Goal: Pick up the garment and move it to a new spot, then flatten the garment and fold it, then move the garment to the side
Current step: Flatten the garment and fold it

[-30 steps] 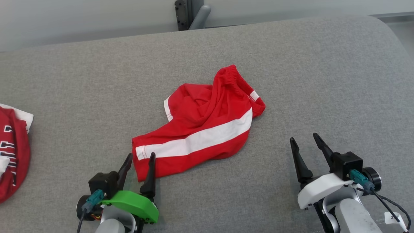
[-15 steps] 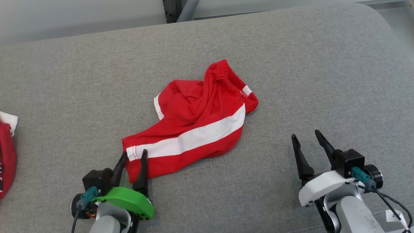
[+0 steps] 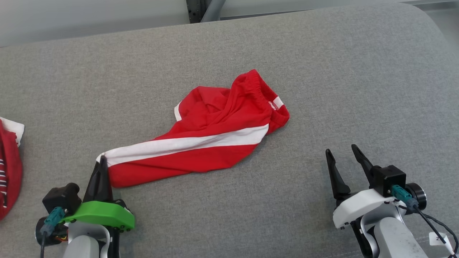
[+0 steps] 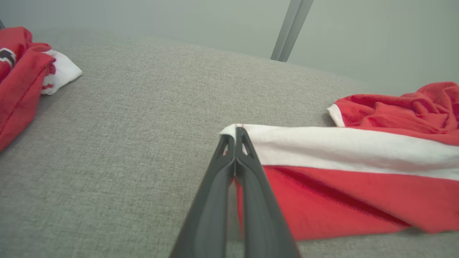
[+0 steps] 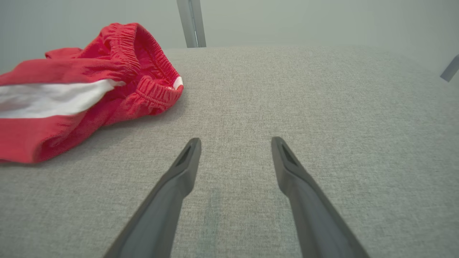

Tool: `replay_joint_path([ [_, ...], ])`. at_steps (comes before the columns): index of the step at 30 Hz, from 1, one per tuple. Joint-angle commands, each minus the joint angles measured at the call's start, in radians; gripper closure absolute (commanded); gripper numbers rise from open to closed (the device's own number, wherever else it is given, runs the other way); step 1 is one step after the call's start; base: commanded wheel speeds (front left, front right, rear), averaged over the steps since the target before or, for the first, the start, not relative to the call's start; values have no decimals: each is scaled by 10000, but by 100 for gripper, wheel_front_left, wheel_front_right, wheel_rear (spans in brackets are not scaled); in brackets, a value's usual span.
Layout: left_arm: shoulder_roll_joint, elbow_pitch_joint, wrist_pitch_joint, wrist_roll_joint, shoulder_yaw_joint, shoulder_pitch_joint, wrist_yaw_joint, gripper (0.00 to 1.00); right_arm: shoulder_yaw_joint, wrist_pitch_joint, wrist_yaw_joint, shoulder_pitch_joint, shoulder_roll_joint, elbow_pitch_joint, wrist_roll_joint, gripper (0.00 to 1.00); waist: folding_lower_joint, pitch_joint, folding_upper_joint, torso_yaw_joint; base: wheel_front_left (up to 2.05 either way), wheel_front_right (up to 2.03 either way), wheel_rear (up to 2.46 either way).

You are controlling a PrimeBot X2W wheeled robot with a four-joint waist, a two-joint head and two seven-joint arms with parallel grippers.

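A pair of red cloth shorts with a white side stripe and a gathered elastic waistband [image 3: 200, 157] lies near the middle of the wide grey woven-fabric surface [image 3: 322, 71]. The waistband end sits bunched toward the far right. One leg runs out long toward the near left, its white stripe reaching the hem corner.

The left gripper, with two long dark fingers on a green mount [image 3: 101, 160], is at the near left. Its jaws are pressed together on the hem corner of the shorts, right where the white stripe ends. In the left wrist view the two fingers [image 4: 247, 168] meet along their length, with the white edge of the shorts [image 4: 340, 200] caught at the tips of the left gripper [image 4: 236, 129]. The rest of the leg lies on the grey surface [image 4: 125, 143] to the right.

The right gripper, with dark fingers on a white mount [image 3: 341, 148], is at the near right, well apart from the shorts. Its jaws stand wide apart and hold nothing. In the right wrist view the right gripper [image 5: 235, 139] hangs over bare grey surface [image 5: 287, 89], with the waistband end of the shorts [image 5: 43, 132] off to the left.

A second red and white printed garment [image 3: 9, 179] lies crumpled at the left edge, also seen in the left wrist view [image 4: 18, 82]. A grey metal post [image 3: 211, 7] rises beyond the far edge.
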Motion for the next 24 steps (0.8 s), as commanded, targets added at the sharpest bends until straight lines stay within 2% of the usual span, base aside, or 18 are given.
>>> replay_joint_path([
  [1,32,22,-5,147,83,71,44,100,-13,-28,-12,-88,3,28,-47,0,0,3,26,-2,0,0,0],
  [5,38,272,-5,165,616,0,321,100,48,-28,-10,-140,35,115,14,0,0,-21,26,-44,0,0,0],
  [18,37,666,-5,179,1449,-72,1286,100,25,-28,-10,-11,84,277,86,0,0,-268,26,-311,0,0,0],
  [24,35,598,-5,372,1737,-226,1278,100,4,-28,-12,-50,91,272,109,0,0,-243,26,-325,0,0,0],
])
